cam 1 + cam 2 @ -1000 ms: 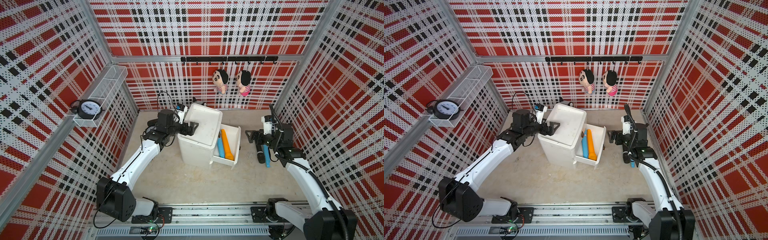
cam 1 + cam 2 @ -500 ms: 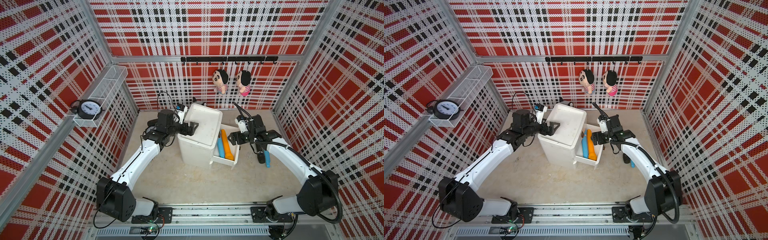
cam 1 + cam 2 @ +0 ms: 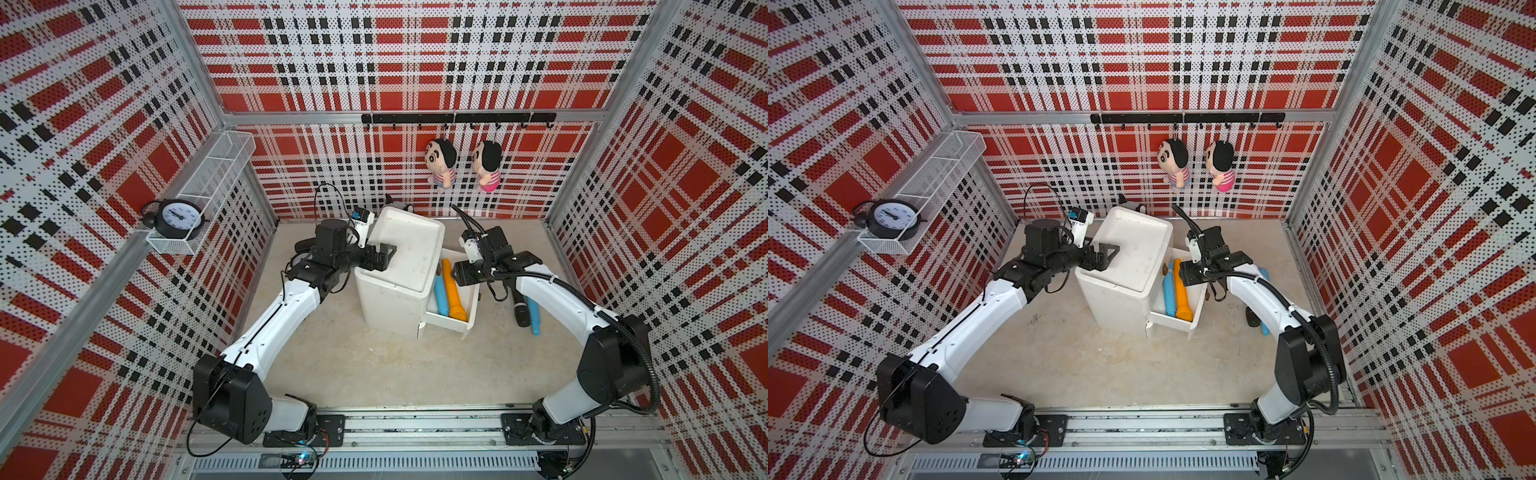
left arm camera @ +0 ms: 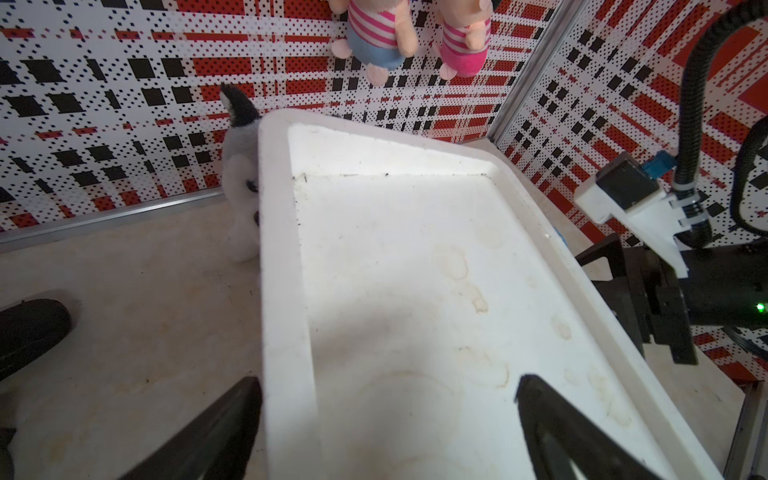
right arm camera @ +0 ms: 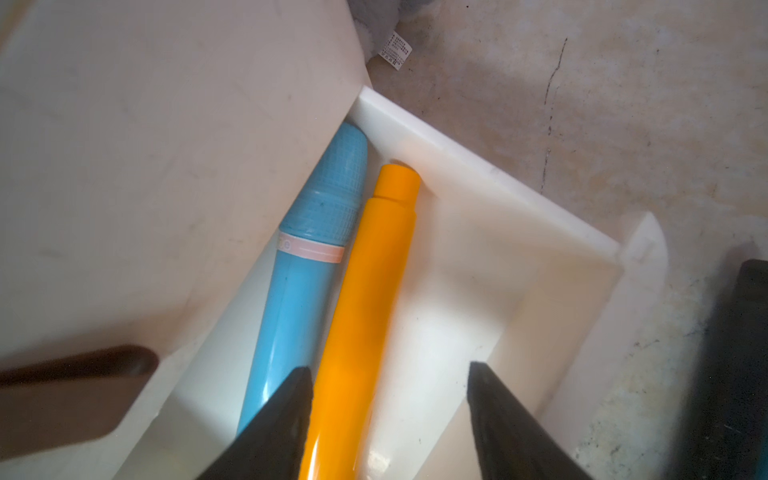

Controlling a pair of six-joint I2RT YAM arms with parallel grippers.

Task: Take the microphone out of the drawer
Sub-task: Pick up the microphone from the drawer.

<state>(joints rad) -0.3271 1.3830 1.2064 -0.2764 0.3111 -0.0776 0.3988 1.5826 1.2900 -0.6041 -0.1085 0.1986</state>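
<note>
Moved: right claw (image 5: 388,368) has swung from the desk (image 3: 374,365) over to the drawer (image 5: 478,174) | claw: spread, not pinching yet | orange microphone (image 5: 365,291): lying in the drawer, between the jaws, beside the blue one (image 5: 307,291) | tip: dip lower, stay centred, squeeze gently

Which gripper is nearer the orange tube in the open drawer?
Right. The right gripper hangs over the drawer, its open jaws astride the orange tube. The left gripper sits across the cabinet, open astride its top rim.
</note>
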